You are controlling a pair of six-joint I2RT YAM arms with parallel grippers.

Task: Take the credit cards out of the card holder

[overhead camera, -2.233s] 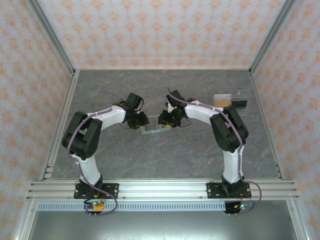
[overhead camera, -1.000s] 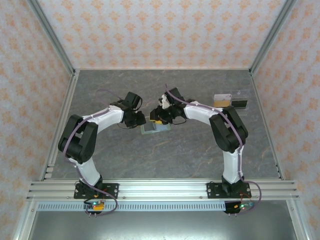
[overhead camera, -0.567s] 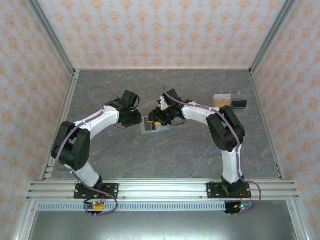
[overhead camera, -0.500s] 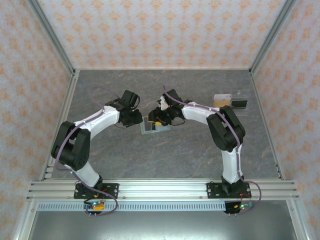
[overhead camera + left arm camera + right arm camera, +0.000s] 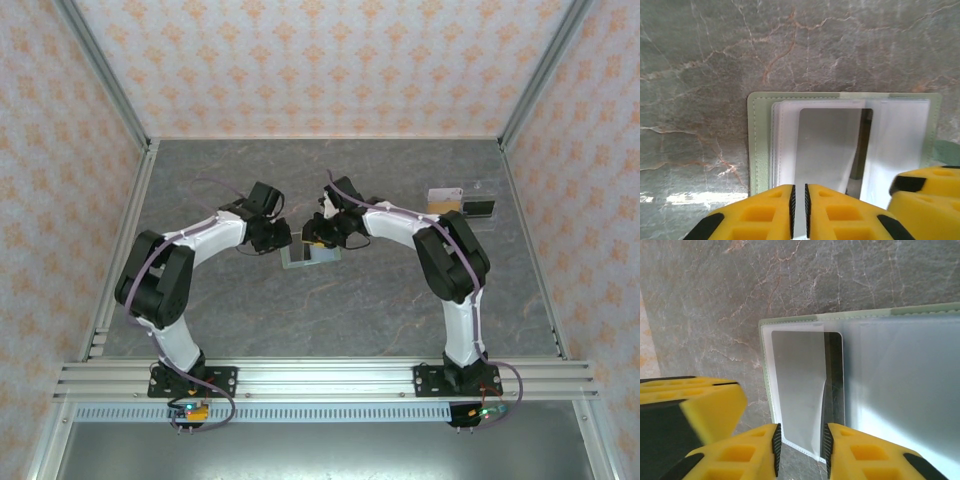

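The card holder (image 5: 754, 150) lies open on the table (image 5: 400, 300), a greyish credit card (image 5: 830, 150) inside its clear pocket. The left gripper (image 5: 799, 212) pinches the holder's edge. The right gripper (image 5: 800, 447) straddles the pocket's edge, part-way apart; whether it grips, I cannot tell. An orange-yellow card (image 5: 445, 197) and a dark card (image 5: 481, 209) lie well to the holder's right.

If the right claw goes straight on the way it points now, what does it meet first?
Most likely the clear pocket of the open card holder, with the greyish card inside: its near edge sits between the right claw's open jaws. Depth is hard to judge.
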